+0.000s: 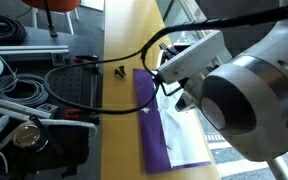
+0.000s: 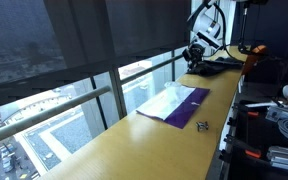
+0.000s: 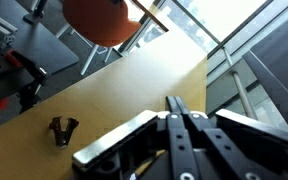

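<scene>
A long wooden counter (image 3: pixel 134 95) runs beside a tall window. At the left of the wrist view, a small black staple remover (image 3: pixel 62 130) lies alone on the bare wood, probably so it is easy to reach. Further right, the gripper (image 3: pixel 174 103) hovers above the counter, its fingers pressed together on nothing. In an exterior view, a purple folder lies flat near the staple remover. No writing is readable.

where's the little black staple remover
The small black staple remover lies on the light wooden counter, just off a corner of the purple folder in an exterior view. The wrist view shows it left of the shut gripper, untouched.
</scene>
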`<state>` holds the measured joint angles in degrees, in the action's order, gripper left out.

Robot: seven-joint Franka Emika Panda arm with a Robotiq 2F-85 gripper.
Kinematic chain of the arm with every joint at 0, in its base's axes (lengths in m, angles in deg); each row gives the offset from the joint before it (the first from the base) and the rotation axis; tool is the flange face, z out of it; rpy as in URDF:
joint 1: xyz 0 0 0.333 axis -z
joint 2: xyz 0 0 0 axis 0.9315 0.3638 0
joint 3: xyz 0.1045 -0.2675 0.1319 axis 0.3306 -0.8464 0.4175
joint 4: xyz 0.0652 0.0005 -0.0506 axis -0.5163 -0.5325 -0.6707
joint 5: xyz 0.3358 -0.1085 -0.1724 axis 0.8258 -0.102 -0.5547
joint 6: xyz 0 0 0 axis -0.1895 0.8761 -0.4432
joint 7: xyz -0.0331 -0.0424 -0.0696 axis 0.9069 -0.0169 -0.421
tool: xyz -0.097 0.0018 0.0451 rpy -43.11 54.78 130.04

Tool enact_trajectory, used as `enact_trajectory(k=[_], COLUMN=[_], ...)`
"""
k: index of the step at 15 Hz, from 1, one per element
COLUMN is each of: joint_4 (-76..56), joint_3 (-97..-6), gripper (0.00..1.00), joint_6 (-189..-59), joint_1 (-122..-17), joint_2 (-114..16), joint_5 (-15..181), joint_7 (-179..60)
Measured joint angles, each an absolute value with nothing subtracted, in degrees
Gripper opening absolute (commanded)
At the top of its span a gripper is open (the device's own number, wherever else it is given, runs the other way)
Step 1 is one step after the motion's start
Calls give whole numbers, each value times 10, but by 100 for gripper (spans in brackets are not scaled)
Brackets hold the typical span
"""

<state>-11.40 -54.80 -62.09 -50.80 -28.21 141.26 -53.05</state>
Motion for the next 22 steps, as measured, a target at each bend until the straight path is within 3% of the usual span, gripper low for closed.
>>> enact_trajectory(k=[10,22], joint_4=[-62,-54], joint_3=[-556,-548], gripper=[0,0], joint_6=[-543,-542], joint_1=[-481,-517], joint_2=[-234,-214], joint_5=[1437,1460], joint_7=[-519,-519])
